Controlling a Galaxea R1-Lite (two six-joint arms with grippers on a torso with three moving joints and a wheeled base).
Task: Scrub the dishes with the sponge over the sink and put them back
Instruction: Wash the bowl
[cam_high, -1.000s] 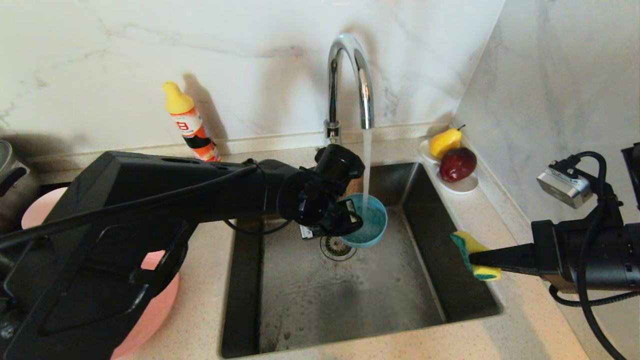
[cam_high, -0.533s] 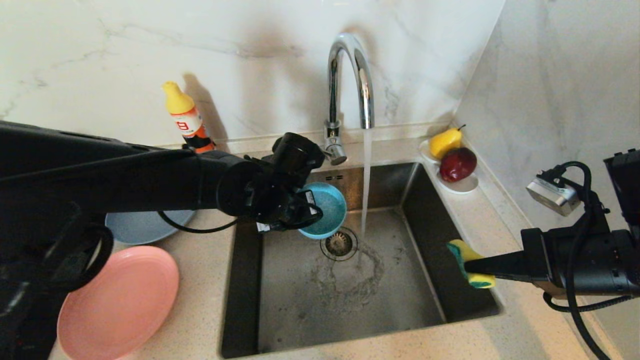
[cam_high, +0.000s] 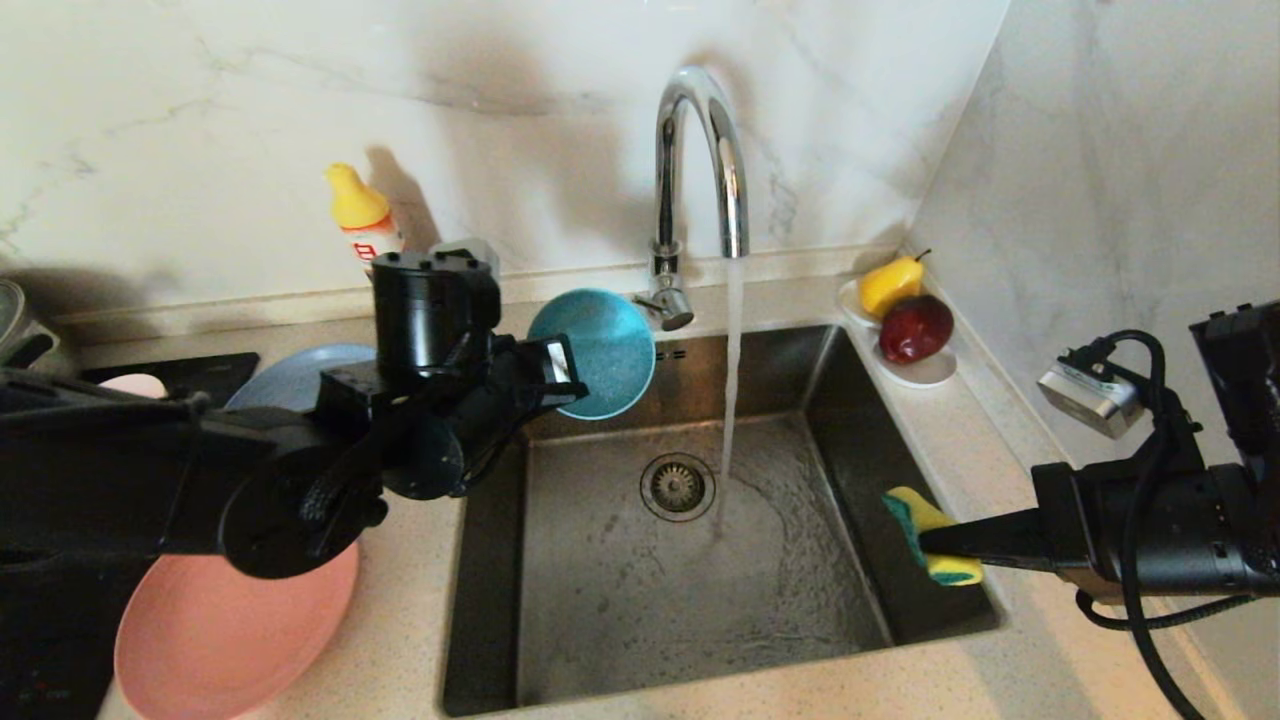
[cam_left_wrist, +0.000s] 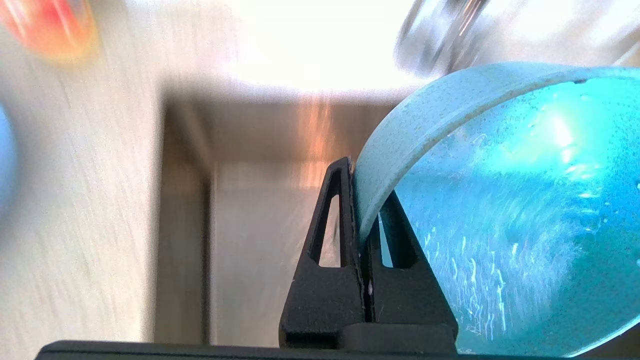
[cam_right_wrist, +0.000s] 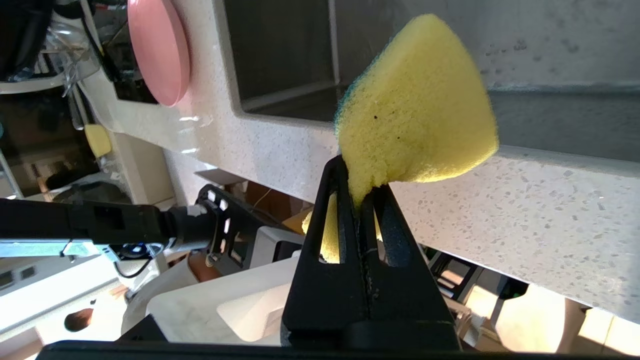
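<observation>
My left gripper (cam_high: 553, 377) is shut on the rim of the teal bowl (cam_high: 598, 350), held tilted on edge above the back left corner of the steel sink (cam_high: 560, 580). The wrist view shows the wet bowl (cam_left_wrist: 505, 210) pinched between the fingers of that gripper (cam_left_wrist: 360, 200). My right gripper (cam_high: 925, 545) is shut on the yellow sponge (cam_high: 930, 535) with a green side, by the sink's right wall; up close the sponge (cam_right_wrist: 415, 110) bulges out of that gripper (cam_right_wrist: 359, 192). A salmon-pink plate (cam_high: 210, 640) and a blue-grey plate (cam_high: 285, 375) lie left of the sink.
The chrome tap (cam_high: 700, 160) runs water into the basin near the drain strainer (cam_high: 677, 486). A yellow-capped bottle (cam_high: 360, 225) stands at the back wall. A white dish with a pear (cam_high: 890, 283) and a red fruit (cam_high: 915, 328) sits at the back right. A pale pink piece (cam_high: 130, 385) peeks at far left.
My left arm has swung the teal bowl out of the water stream, up and to the left toward the counter, and tipped it on edge. The right gripper with the sponge has barely shifted.
</observation>
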